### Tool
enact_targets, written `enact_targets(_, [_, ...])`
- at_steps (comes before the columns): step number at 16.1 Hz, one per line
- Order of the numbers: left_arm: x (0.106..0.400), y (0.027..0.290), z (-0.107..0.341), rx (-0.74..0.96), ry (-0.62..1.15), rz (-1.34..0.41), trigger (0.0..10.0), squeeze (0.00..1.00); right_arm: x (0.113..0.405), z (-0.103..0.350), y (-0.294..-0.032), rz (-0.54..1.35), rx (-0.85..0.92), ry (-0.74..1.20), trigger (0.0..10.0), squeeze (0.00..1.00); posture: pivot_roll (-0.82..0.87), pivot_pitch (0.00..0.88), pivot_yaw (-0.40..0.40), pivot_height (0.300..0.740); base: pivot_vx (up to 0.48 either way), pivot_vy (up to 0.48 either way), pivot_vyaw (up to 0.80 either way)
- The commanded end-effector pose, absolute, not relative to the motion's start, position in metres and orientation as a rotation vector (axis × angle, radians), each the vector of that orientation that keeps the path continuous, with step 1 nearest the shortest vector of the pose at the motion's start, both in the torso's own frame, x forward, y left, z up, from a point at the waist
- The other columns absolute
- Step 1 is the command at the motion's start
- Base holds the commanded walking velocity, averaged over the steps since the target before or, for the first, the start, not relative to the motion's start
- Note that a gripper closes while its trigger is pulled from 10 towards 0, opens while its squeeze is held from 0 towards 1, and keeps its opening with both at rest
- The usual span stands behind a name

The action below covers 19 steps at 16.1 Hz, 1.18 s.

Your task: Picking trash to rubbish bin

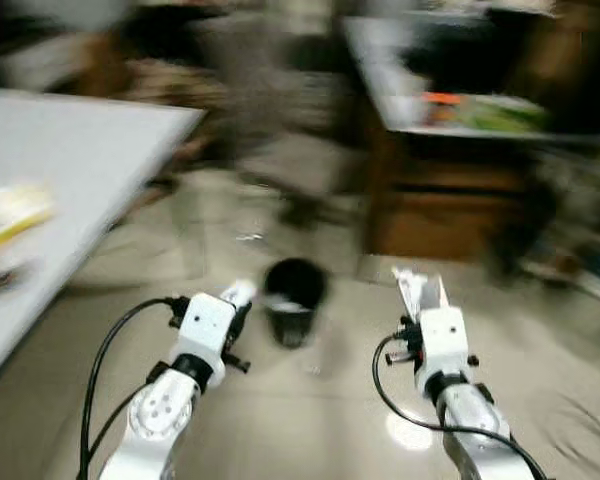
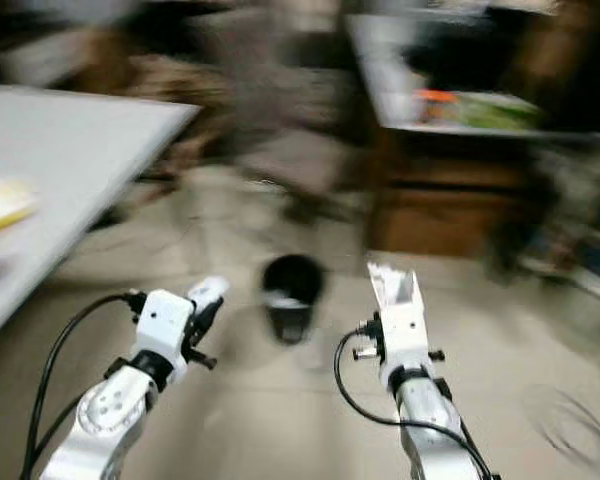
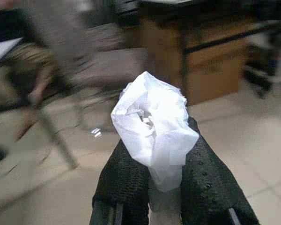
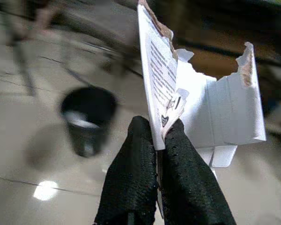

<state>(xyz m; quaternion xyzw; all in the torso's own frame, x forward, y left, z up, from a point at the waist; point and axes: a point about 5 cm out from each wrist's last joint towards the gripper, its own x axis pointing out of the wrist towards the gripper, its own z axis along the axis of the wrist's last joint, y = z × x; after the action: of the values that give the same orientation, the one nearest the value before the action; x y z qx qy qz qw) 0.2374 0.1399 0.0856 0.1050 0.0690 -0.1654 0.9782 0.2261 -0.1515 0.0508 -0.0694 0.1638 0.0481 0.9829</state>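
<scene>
A small black rubbish bin stands on the tiled floor ahead, between my two arms, also seen as the bin in the right wrist view. My left gripper is shut on a crumpled white tissue, held just left of the bin; in the eye view the tissue shows at the fingertips. My right gripper is shut on a torn white cardboard piece with print on it, held upright to the right of the bin.
A white table with a yellow item stands at the left. A wooden cabinet and shelf stand at the back right, and chair legs further back. The views are blurred by motion.
</scene>
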Motion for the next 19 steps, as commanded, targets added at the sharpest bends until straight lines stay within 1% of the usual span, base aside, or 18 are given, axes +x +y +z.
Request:
enact_targets(1, [0.239,0.134,0.086,0.210,0.126,-0.357,10.0,0.00,0.228,0.050,-0.159,0.079,-0.138,0.332,10.0,0.00,-0.02,0.000,-0.030,0.740,0.326,0.000,0.00])
enact_targets(4, [0.241,0.134,0.085,0.235,0.125,-0.371,10.0,0.00,0.227,0.043,-0.154,0.134,-0.159,0.357,10.0,0.00,-0.01,0.000,-0.035,0.740,0.326,0.000,0.00])
enact_targets(7, [0.241,0.135,0.084,0.235,0.127,-0.361,10.0,0.00,0.230,0.043,-0.151,0.143,-0.166,0.355,10.0,0.00,-0.01,0.000,-0.035,0.740,0.326,0.000,0.00])
enact_targets(11, [0.240,0.141,0.079,0.239,0.144,-0.328,10.0,0.00,0.233,0.043,-0.148,0.178,-0.238,0.341,10.0,0.00,-0.01,0.000,-0.042,0.740,0.328,0.000,0.00])
enact_targets(15, [0.239,0.144,0.076,0.231,0.155,-0.304,10.0,0.00,0.234,0.043,-0.143,0.237,-0.220,0.346,10.0,0.00,-0.01,0.000,-0.047,0.740,0.328,0.000,0.00])
enact_targets(16, [0.238,0.145,0.076,0.236,0.158,-0.304,10.0,0.00,0.235,0.042,-0.139,0.274,-0.237,0.346,10.0,0.00,0.00,0.000,-0.047,0.740,0.330,0.000,0.80])
enact_targets(18, [0.239,0.147,0.076,0.237,0.159,-0.300,10.0,0.00,0.236,0.041,-0.136,0.284,-0.240,0.347,10.0,0.00,0.00,0.000,-0.047,0.740,0.328,0.000,0.80])
enact_targets(19, [0.239,0.148,0.076,0.239,0.161,-0.298,10.0,0.00,0.235,0.040,-0.134,0.287,-0.222,0.351,10.0,0.00,0.00,0.000,-0.045,0.740,0.326,0.000,0.00])
